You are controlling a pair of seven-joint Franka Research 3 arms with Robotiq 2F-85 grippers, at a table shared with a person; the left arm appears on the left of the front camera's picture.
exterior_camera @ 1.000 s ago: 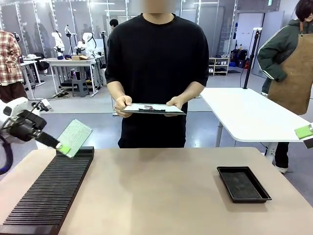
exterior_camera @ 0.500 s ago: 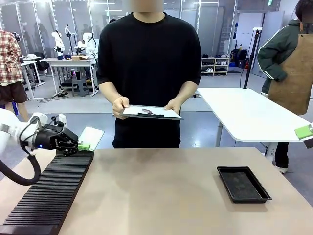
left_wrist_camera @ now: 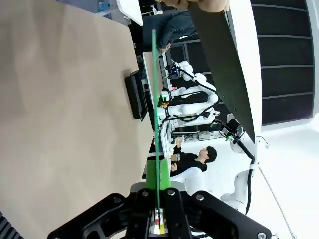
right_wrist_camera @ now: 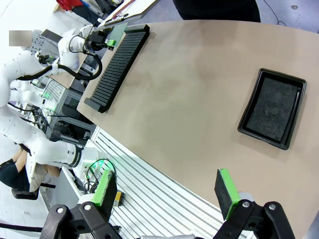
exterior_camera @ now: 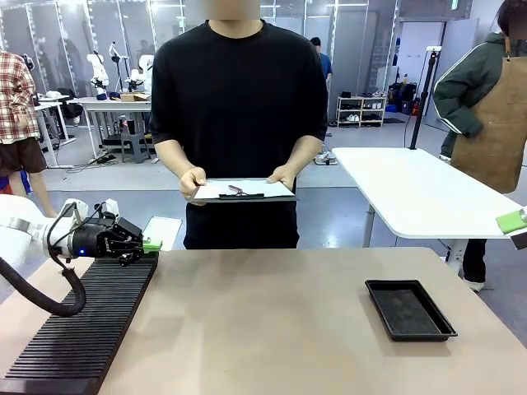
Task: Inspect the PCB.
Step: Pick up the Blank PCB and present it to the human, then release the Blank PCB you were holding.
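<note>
- The right gripper [right_wrist_camera: 164, 188] sits back at the robot's side of the table [exterior_camera: 263, 329], jaws wide apart with nothing between them.
- A long black slotted rack [exterior_camera: 90, 321] runs up the left of the table. A shallow black tray [exterior_camera: 409, 309] lies well apart on the right, with nothing in it.
- Over the far end of the rack, the left gripper [exterior_camera: 151, 245] is clamped tight on the near edge of the circuit board [exterior_camera: 167, 230], which sticks out past the table's far edge.
- A second ago the board was tilted up with its face toward this side. Now it has been turned nearly flat, and the left wrist view sees it edge-on as a thin green line [left_wrist_camera: 155, 124].
- The person has stepped closer, hands [exterior_camera: 193, 181] holding a clipboard [exterior_camera: 243, 191] just beyond the board.
- My reading: the board is being presented for checking, and the inspection itself seems only about to start.
</note>
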